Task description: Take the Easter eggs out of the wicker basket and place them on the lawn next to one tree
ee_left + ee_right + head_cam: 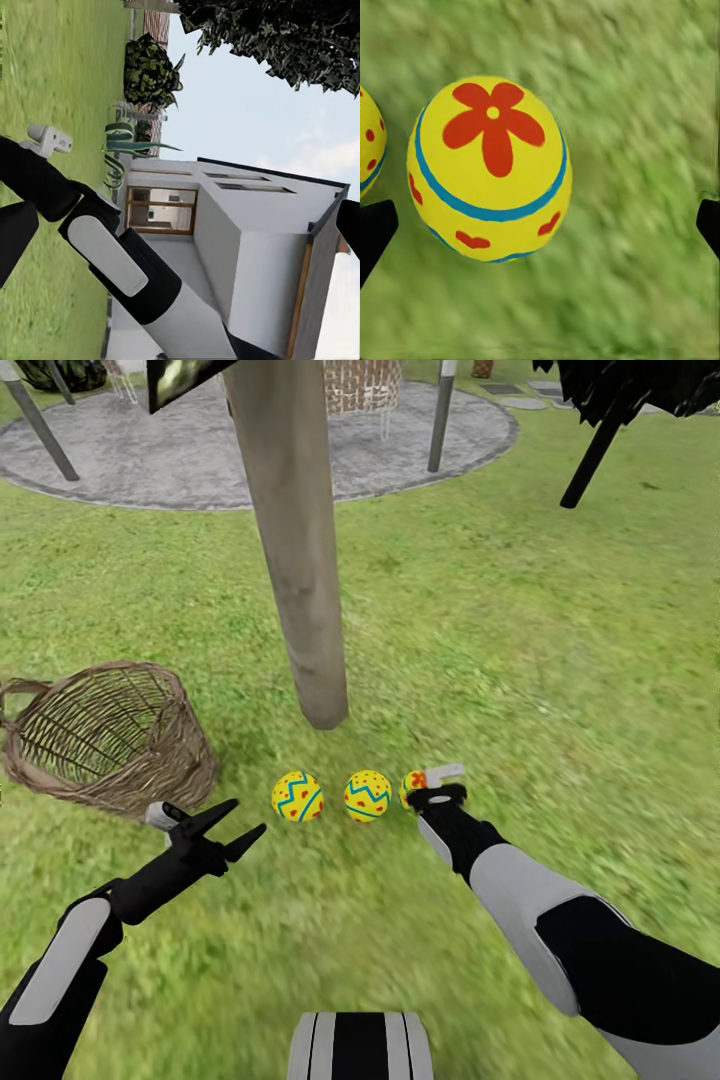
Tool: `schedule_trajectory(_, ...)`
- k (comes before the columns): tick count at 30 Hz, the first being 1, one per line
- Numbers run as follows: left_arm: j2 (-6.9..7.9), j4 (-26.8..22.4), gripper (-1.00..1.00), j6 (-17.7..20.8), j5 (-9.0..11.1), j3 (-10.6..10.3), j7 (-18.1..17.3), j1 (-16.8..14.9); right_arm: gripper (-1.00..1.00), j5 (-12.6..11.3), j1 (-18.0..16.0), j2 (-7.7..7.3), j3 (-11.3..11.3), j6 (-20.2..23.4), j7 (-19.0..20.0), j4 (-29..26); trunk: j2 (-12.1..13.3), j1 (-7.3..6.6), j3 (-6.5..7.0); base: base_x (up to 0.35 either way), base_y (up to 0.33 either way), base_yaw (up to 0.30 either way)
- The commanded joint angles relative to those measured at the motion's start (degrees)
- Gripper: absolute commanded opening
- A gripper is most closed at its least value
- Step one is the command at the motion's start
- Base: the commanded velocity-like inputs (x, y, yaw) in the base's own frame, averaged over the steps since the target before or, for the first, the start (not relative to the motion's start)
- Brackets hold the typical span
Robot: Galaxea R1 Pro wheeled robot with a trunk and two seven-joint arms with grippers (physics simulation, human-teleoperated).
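Pretty much done: all three yellow painted Easter eggs (297, 797) sit on the green lawn (520, 660) beside the pale grey-beige tree trunk (300, 560). The brown woven wicker basket (105, 740) looks empty. Right end effector (432, 783) spread wide around the third egg (489, 169), left end effector (228, 830) open, holding nothing.

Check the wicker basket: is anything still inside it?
In the head view the wicker basket stands upright, its opening showing bare weave and no egg. The near wall hides a little of the interior. Three Easter eggs sit on the lawn by the tree.
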Motion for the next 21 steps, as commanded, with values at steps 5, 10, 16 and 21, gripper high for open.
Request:
schedule_trajectory(5,2.06,0.1,1.00,0.2,-0.2,0.0,-0.2,0.0,1.00,-3.5,3.0,-1.53,0.3,5.1,1.8,-0.1,0.1,-0.13,1.08,0.000,0.000,0.000)
schedule_trajectory(10,2.31,0.1,1.00,0.0,-0.8,0.0,0.1,0.0,1.00,-4.3,12.2,-4.65,0.2,5.2,5.3,0.1,0.1,-0.26,2.19,0.000,0.000,0.000)
schedule_trajectory(16,1.94,2.4,1.00,-0.4,-0.9,-0.6,12.5,-0.3,1.00,-4.6,20.3,-6.22,0.2,4.5,6.2,1.8,0.2,-0.42,3.52,0.000,0.000,0.000)
schedule_trajectory(21,2.33,5.0,1.00,-0.6,-9.4,-0.2,14.8,-0.3,1.00,-4.3,22.0,-5.89,0.3,4.2,6.2,2.0,0.3,-0.55,4.63,0.000,0.000,0.000)
